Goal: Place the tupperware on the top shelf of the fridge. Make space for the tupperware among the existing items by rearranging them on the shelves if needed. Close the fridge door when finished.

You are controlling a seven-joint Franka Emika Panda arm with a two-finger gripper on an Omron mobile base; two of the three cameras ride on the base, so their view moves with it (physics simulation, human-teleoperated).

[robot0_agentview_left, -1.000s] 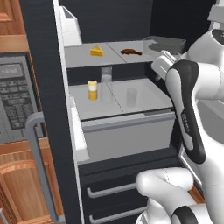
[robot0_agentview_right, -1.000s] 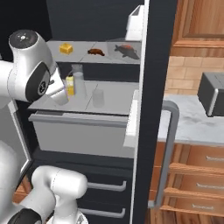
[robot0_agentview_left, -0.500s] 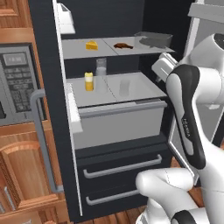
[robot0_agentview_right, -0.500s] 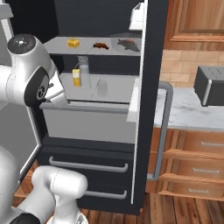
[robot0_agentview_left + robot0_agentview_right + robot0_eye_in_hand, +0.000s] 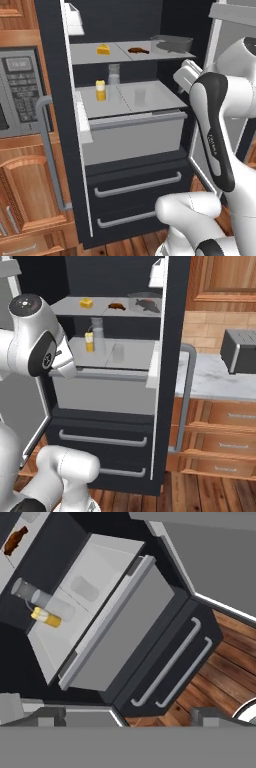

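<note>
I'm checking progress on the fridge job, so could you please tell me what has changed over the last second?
The base has backed away, so both base views now take in more of the fridge, including both drawers. Nothing was grasped or released: the gripper stays open and empty. The tupperware, cheese wedge, brown morsel, jar and glasses sit as before, doors open.

cheese wedge (image 5: 103,49), morsel (image 5: 138,50), tupperware (image 5: 172,44) on top shelf (image 5: 90,53), jar (image 5: 101,90) and glasses (image 5: 114,75) one shelf below

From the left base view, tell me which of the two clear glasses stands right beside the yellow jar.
The taller glass, just right of the yellow-and-white jar. The other glass stands apart, farther right and nearer the shelf's front edge.
</note>
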